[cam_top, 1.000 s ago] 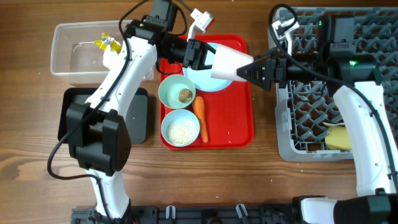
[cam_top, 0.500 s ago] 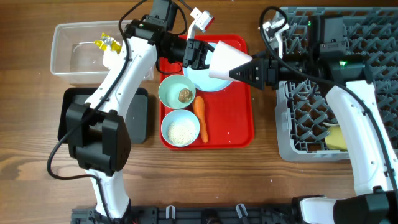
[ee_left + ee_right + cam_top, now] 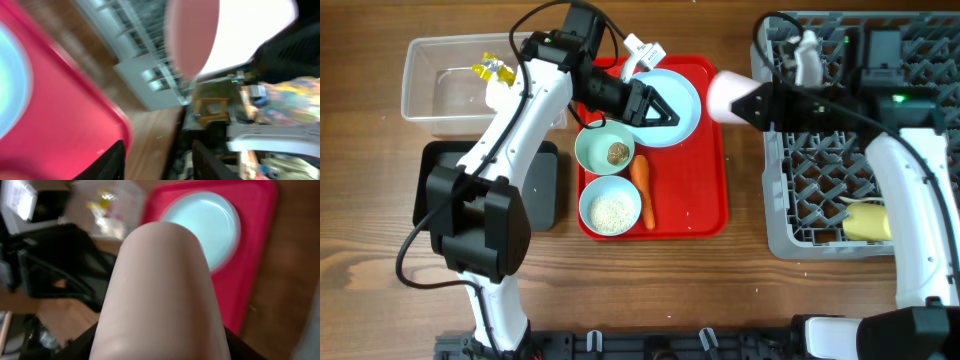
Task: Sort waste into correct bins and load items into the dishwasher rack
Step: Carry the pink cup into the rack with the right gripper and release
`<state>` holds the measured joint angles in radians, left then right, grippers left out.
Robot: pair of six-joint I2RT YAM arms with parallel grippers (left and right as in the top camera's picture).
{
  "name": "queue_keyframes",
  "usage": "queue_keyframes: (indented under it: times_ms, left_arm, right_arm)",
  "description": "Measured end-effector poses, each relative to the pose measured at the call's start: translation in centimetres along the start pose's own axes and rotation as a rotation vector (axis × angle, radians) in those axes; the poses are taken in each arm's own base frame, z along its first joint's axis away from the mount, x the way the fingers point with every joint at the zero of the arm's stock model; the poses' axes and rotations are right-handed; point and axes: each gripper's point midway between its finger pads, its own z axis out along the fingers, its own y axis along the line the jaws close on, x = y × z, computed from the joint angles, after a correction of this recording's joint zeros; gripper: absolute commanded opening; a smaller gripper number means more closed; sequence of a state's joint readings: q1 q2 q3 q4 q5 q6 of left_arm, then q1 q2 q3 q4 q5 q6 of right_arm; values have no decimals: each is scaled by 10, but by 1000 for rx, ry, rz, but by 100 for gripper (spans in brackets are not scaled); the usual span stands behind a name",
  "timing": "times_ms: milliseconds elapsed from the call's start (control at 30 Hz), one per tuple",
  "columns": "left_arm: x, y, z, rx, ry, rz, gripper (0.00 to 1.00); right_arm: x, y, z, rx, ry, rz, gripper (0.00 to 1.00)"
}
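Observation:
My right gripper (image 3: 752,104) is shut on the pink cup (image 3: 728,96), held on its side between the red tray and the grey dishwasher rack (image 3: 820,190). The cup fills the right wrist view (image 3: 160,295). My left gripper (image 3: 660,108) is open and empty over the light blue plate (image 3: 682,92). In the left wrist view its gripper (image 3: 160,165) faces the pink cup (image 3: 192,35). One blue bowl (image 3: 604,150) holds a brown lump, the other (image 3: 610,207) holds rice. A carrot (image 3: 643,190) lies beside them. A yellow cup (image 3: 868,220) lies in the rack.
The flat red tray (image 3: 705,205) carries the plate, bowls and carrot. The clear tub (image 3: 445,85) at the back left holds a yellow wrapper (image 3: 492,70) and white tissue (image 3: 498,92). The black tray (image 3: 542,185) lies under my left arm.
My left gripper has let go of the pink cup and opened. My right gripper has carried the cup to the right, off the plate and toward the rack.

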<state>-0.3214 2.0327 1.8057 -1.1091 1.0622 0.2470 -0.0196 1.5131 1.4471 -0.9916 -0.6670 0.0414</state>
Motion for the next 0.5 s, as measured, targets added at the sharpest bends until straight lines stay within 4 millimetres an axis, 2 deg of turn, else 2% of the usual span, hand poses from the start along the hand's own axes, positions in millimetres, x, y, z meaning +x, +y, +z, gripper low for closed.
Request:
queue_keyframes:
  times_ms: [133, 300, 333, 467, 500]
  left_arm:
    - [5, 21, -1, -125, 26, -5, 46]
    - [8, 33, -2, -195, 42, -3, 50]
    - [9, 35, 0, -219, 51, 2, 51]
    - [16, 33, 17, -273, 106, 41, 54]
    - [17, 32, 20, -281, 114, 50, 54]
  right_arm:
    - [-2, -29, -35, 211, 1, 78, 48]
    - [6, -62, -89, 464, 6, 193, 48]
    - [8, -77, -107, 536, -9, 240, 48]
    - [23, -123, -149, 677, -47, 399, 48]
    - [25, -129, -155, 689, -55, 420, 48]
